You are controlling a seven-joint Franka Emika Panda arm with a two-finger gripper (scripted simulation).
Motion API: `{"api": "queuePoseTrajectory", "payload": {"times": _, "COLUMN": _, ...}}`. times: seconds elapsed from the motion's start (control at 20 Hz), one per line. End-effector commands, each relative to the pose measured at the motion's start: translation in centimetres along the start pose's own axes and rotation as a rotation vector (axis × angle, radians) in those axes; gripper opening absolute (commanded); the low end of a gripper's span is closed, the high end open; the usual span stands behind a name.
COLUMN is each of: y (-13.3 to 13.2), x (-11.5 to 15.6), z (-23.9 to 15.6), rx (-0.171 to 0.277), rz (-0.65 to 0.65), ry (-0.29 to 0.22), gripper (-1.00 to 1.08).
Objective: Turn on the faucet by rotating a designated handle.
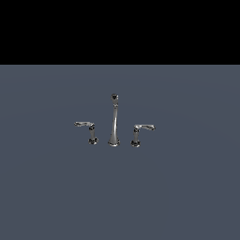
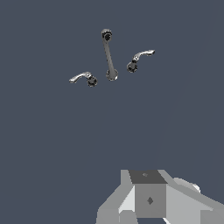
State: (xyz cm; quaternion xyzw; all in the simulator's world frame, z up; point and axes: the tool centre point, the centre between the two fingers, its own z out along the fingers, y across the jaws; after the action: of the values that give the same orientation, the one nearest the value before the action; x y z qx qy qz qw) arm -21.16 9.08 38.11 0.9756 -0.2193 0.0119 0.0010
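Nearest to the wrist camera is the gripper (image 2: 151,205) body, a grey block at the edge of the wrist view. Its fingertips are cut off by the frame, so I cannot tell if the fingers are spread or pressed together. It holds nothing that I can see. In the exterior view the arm does not appear at all.

Beyond it there is only the flat dark grey floor (image 1: 47,197), and the gripper is well apart from the fixtures. This suggests the approach is not yet begun.

Farther away stands the faucet (image 1: 114,121), a chrome set of three pieces in one row. The tall slim spout (image 1: 114,123) is in the middle, upright, with a dark knob on top. On the exterior view's left of it is the handle (image 1: 89,130) for the task: a short post on a dark round base, with a thin lever that points away from the spout. On the other side is the twin handle (image 1: 139,132), with its lever also pointing outward.

Because the lever sticks out to the free side, I judge it can be pushed from there without touching the spout.
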Motion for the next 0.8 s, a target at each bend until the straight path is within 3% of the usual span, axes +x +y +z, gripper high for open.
{"api": "queuePoseTrajectory", "payload": {"times": 0.0, "y": -1.1, "x": 0.3, "z": 1.3, "rx": 0.0, "rz": 0.055, "ry": -0.001, "gripper": -1.0}}
{"api": "queuePoseTrajectory", "payload": {"times": 0.75, "y": -7.1, "x": 3.2, "z": 8.9, "rx": 0.001, "rz": 0.364, "ry": -0.01, "gripper": -1.0}}
